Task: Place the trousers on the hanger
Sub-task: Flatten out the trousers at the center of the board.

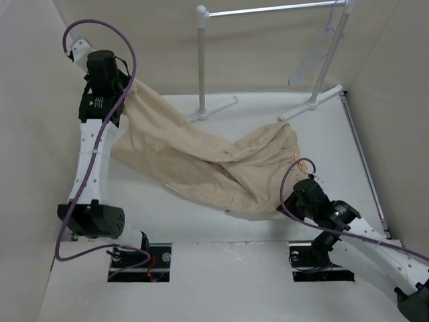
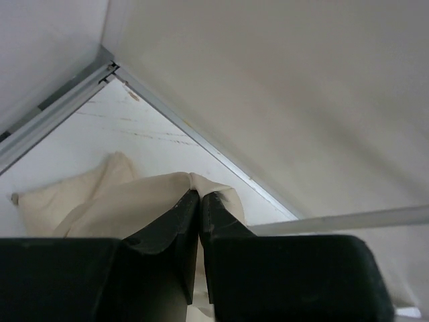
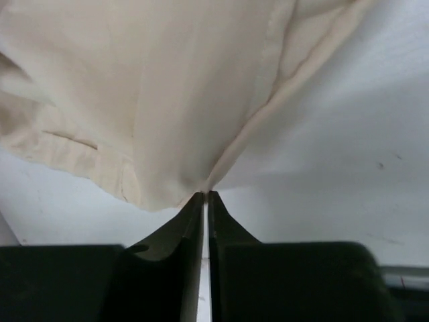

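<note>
Beige, wrinkled trousers [image 1: 201,161] stretched diagonally from far left to near right, both of the 2 ends drawn up and the loose middle sagging low, while the thin pale wire hanger [image 1: 315,51] hangs tilted at far right, well apart.

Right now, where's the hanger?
In the top external view, the hanger is at the far right. It hangs from the white rack's rail, just left of the right post, beyond the trousers.
</note>
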You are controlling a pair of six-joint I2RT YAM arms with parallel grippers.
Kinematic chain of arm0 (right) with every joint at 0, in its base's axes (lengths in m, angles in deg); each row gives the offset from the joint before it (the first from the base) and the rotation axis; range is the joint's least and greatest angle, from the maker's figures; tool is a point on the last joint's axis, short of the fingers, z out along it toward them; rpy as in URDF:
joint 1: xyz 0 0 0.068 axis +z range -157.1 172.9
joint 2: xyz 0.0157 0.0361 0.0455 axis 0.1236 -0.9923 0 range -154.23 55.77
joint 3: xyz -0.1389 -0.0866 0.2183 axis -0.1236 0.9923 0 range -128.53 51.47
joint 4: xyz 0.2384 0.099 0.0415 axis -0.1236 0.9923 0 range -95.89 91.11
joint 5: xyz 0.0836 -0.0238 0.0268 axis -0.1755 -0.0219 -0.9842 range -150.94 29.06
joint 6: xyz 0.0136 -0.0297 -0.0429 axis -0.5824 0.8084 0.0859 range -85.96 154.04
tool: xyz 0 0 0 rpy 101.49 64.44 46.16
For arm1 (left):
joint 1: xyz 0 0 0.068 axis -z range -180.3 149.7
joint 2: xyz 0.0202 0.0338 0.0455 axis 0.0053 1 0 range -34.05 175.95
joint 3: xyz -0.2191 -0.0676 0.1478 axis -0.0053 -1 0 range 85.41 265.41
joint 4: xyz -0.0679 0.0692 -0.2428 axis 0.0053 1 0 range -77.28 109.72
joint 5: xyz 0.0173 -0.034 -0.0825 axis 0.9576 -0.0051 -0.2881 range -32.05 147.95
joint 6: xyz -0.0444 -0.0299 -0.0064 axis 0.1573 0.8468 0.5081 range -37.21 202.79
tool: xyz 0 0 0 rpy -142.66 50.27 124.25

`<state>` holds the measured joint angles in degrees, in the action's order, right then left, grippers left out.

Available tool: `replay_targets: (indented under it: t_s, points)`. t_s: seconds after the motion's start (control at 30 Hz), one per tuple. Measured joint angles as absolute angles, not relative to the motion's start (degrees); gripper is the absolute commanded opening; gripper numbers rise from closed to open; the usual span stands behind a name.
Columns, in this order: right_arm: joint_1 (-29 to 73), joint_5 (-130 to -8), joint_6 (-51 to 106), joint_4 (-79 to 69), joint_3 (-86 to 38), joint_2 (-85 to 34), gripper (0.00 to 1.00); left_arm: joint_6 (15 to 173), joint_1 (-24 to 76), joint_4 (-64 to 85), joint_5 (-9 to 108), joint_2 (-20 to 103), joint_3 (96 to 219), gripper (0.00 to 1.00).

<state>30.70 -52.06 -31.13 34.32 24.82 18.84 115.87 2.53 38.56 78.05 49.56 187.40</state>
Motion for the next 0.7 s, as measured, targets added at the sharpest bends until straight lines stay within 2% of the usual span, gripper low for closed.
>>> replay_targets:
  t_s: [0.03,0.13,0.23,0.3,0.33,0.37,0.47,0.5,0.53,0.6,0.67,0.7]
  points:
    - [30.7,-52.7,-31.1,36.0,24.8,19.1,0.25,115.3,2.2,37.9,78.4,51.4,188.1,0.05]
    - [31.3,-54.1,-30.5,39.2,24.6,17.6,0.34,113.5,1.9,36.5,79.2,59.0,191.6,0.05]
    - [32.9,-55.0,-29.7,41.7,23.1,15.5,0.52,111.6,1.8,35.6,79.9,70.3,199.4,0.06]
    - [33.3,-55.1,-28.6,43.3,20.8,14.8,0.6,110.6,1.8,35.2,80.5,79.0,206.4,0.08]
    - [33.3,-55.2,-27.7,43.8,19.2,14.5,0.62,110.2,1.8,35.1,80.8,83.0,209.6,0.11]
    - [33.0,-55.2,-26.7,44.0,17.3,14.0,0.63,109.9,1.8,35.0,81.1,86.3,212.0,0.21]
    - [30.5,-54.7,-23.1,43.5,10.6,10.5,0.62,108.7,1.5,34.9,81.5,93.0,215.3,0.65]
    - [29.4,-54.4,-21.9,42.9,8.7,9.1,0.59,108.3,1.2,35.4,81.3,93.6,215.1,0.73]
    - [28.2,-53.8,-20.6,41.9,6.8,7.3,0.54,108.3,1.0,35.5,80.9,93.7,213.7,0.78]
    - [25.6,-53.0,-18.1,39.2,4.4,3.7,0.35,108.3,0.3,34.6,80.4,90.3,207.1,0.81]
    - [23.2,-52.6,-16.3,36.3,2.7,-0.1,0.21,108.5,-0.2,33.6,80.4,83.1,195.5,0.78]
    - [22.3,-52.3,-15.7,34.9,1.9,-2.1,0.19,109.1,-0.4,32.7,80.5,77.8,187.7,0.75]
